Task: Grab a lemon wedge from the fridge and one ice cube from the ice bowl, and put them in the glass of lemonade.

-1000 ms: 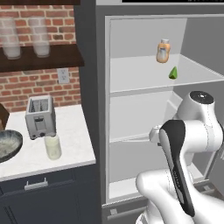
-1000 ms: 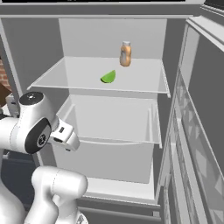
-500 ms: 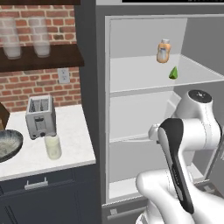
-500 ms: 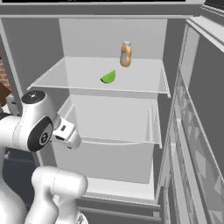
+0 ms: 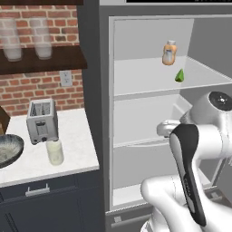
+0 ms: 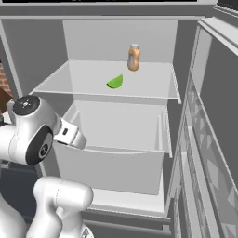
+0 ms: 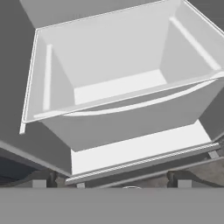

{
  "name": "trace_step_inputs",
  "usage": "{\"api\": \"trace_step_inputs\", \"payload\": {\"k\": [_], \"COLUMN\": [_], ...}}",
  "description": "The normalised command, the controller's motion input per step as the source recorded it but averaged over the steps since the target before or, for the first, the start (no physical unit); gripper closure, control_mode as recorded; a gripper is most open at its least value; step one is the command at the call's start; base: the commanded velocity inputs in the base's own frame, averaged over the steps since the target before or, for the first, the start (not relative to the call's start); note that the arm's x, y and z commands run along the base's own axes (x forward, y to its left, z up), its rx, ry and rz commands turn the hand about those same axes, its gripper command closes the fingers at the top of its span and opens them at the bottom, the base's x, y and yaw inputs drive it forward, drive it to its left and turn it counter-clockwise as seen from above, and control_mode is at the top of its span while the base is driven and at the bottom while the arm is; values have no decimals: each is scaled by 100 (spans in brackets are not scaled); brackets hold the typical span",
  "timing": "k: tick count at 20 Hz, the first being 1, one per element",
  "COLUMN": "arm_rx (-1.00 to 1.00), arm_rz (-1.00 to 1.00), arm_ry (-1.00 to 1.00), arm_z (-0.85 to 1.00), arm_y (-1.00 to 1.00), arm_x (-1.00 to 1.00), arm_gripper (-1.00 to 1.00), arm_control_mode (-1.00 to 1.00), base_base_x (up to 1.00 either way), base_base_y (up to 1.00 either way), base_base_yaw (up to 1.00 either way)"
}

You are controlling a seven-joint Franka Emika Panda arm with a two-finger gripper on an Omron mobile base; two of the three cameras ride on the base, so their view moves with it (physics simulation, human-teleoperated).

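The fridge stands open, its white inside facing the robot. On the upper shelf the lemon wedge lies near the middle, with a small orange bottle standing behind it at about one o'clock, apart from it. In the left base view the wedge sits at about five o'clock from the bottle, toward the shelf's front edge.

Below the shelf is a white drawer, open-topped; the hand view looks down into it.

The white arm rises in front of the fridge, its hand level with the drawer and well below the wedge. The gripper's fingertips are hidden in the base views, and in the hand view they are cut off at the bottom edge; the jaws are spread wide and hold nothing.

At nine o'clock from the fridge a white counter runs under a brick wall. On it stand a toaster, the glass of pale lemonade just in front of the toaster at about five o'clock, and the ice bowl at the far left edge, partly cut off. Two tall frosted glasses stand on a dark wall shelf above the toaster.
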Motion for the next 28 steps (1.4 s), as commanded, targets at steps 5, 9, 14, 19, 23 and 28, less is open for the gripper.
{"api": "trace_step_inputs", "payload": {"k": [5, 9, 14, 19, 23, 28], "arm_rx": [0, 0, 0, 0, -2, -7], "arm_rz": [0, 0, 0, 0, -3, -11], "arm_ry": [-9, -9, -10, -11, -4, 0], "arm_z": [55, 56, 57, 41, 18, 3], "arm_y": [-2, -9, -24, -34, -31, -26], "arm_x": [0, 0, 0, 0, 5, 32], "arm_gripper": [-100, -100, -100, -100, -100, -100], "arm_control_mode": [-100, -100, -100, -100, -100, -100], "base_base_x": [0, 0, 0, 0, 0, 0], "base_base_y": [0, 0, 0, 0, 0, 0], "base_base_yaw": [0, 0, 0, 0, 0, 0]}}
